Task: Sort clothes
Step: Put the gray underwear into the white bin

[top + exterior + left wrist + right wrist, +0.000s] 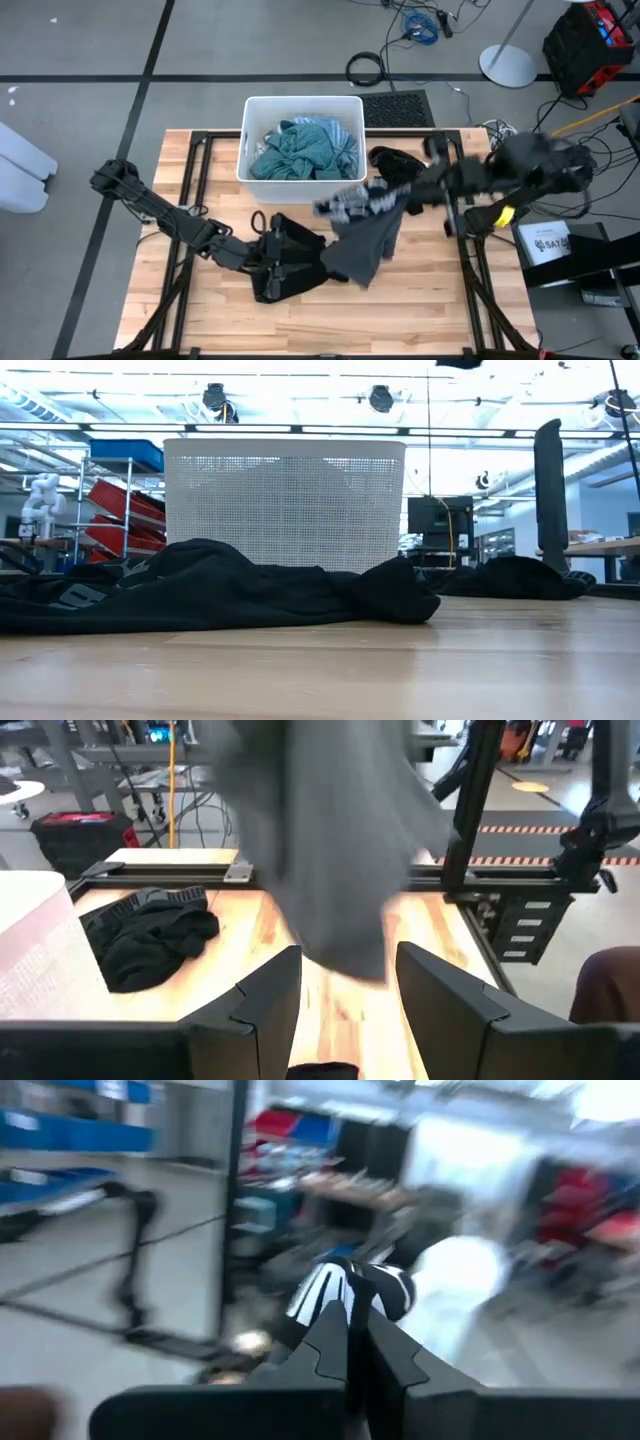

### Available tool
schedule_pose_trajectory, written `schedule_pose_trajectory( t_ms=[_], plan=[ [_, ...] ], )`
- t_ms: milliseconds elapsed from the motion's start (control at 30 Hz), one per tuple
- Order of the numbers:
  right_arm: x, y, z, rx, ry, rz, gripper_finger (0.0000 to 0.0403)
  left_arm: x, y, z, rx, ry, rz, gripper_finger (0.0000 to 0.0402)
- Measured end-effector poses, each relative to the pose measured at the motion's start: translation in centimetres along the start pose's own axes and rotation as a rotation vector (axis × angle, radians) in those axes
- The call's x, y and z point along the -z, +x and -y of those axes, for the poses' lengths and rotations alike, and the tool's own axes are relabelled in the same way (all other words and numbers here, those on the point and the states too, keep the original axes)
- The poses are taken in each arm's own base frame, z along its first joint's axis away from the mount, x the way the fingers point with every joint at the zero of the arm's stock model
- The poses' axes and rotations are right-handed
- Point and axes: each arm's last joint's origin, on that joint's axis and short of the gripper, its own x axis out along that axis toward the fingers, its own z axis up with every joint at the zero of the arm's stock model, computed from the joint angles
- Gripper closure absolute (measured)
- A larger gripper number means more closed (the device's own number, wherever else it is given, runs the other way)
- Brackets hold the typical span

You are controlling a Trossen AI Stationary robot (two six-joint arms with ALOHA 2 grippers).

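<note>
A white bin at the table's far middle holds teal and light blue clothes. My right gripper is shut on a dark grey garment with a black-and-white patterned band, lifted above the table's middle. The garment hangs blurred in front of the left wrist view. My left gripper is open, high over a black garment that lies flat on the table's near middle. A second black garment lies right of the bin. My right gripper pinches the garment's patterned band between its two shut fingers, coming level from the table's right. The dark grey cloth hangs slack below the band, clear of the table as far as I can see. My left gripper does not touch the black garment.
The bin's mesh wall stands behind the flat black garment in the low view. Black frame rails run along the table's left and right sides. Bare wood shows at the near right.
</note>
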Motion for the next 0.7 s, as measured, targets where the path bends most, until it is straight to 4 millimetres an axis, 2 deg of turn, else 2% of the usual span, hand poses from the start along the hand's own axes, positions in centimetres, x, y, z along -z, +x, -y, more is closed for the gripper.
schedule_pose_trajectory(
  t_ms=[200,333,533,700],
  plan=[
    [-3.8,0.3,3.3,0.224,-0.243,0.117,0.0403,2.0,0.9,-0.3,-0.024,-0.012,-0.061,0.0227],
    [-5.4,1.4,6.7,0.373,-0.334,0.165,0.0403,3.4,2.2,-0.7,-0.055,0.002,-0.114,0.0227],
    [-5.5,4.0,13.1,0.335,-0.258,0.151,0.0402,5.5,5.0,-1.9,-0.007,-0.031,-0.206,0.0227],
    [-3.9,6.5,18.7,0.279,-0.149,0.13,0.0402,7.9,7.2,-2.8,0.001,-0.071,-0.284,0.0227]
  ],
)
